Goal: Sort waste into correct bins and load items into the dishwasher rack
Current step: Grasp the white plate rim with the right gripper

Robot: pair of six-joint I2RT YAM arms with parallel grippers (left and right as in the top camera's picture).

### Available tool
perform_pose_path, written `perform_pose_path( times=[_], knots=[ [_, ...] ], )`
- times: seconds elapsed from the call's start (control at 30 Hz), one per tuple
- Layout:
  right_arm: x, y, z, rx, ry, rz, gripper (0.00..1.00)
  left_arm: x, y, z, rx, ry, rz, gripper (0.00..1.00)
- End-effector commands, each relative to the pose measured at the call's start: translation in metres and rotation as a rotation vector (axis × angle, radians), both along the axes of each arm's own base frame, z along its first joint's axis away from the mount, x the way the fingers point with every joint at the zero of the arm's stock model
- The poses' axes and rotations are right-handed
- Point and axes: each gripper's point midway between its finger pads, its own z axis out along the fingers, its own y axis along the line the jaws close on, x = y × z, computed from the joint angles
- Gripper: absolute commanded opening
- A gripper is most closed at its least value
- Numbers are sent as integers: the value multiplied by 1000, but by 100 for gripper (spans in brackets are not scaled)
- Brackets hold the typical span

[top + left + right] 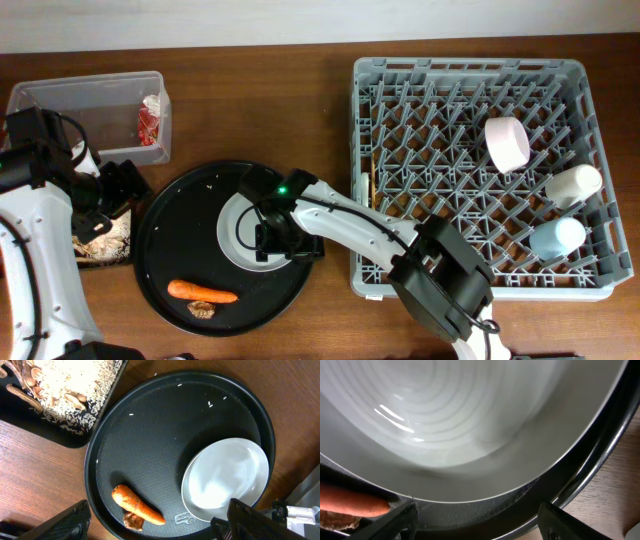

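The white plate point(240, 232) lies on the right of a large round black tray point(180, 235). My right gripper point(276, 236) is open at the plate's near rim; in the right wrist view the plate point(470, 410) fills the frame above the open fingers point(477, 522). The orange carrot point(200, 291) and brown morsel point(203, 309) lie at the tray's front, and show in the left wrist view as carrot point(137, 506) and morsel point(133, 520). My left gripper point(118, 188) is open and empty point(157, 527) by the tray's left edge. The fork is out of view.
The clear tub point(60, 100) at the back left holds the red-and-white wrapper point(152, 116). The shallow black tray point(120, 258) holds beige scraps point(65, 390). The grey rack point(470, 68) holds a white bowl point(507, 142), a white cup point(573, 185) and a light blue cup point(557, 238).
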Motion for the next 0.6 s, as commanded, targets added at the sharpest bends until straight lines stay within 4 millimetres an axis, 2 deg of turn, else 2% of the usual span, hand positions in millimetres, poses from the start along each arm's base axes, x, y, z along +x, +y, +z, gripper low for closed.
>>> perform_pose_path(
  times=[0.0,0.1,0.27,0.37,0.5,0.57],
  knots=[
    [7,-9,-17,-74,-15,-72,76,0,2,4,13,-16,-11,87],
    [21,-10,-23,-86,-64,-104,67,0,2,4,13,-16,-11,87],
    [43,-20,-25,-106,-119,-147,59,0,2,4,14,-16,-11,87],
    [42,-23,-29,-118,-118,-172,55,0,2,4,15,-19,-11,87],
    [37,-28,-44,-121,-116,-171,47,0,2,4,15,-19,-11,87],
    [35,-30,-47,-129,-111,-170,38,0,2,4,15,-19,-11,87]
  ],
)
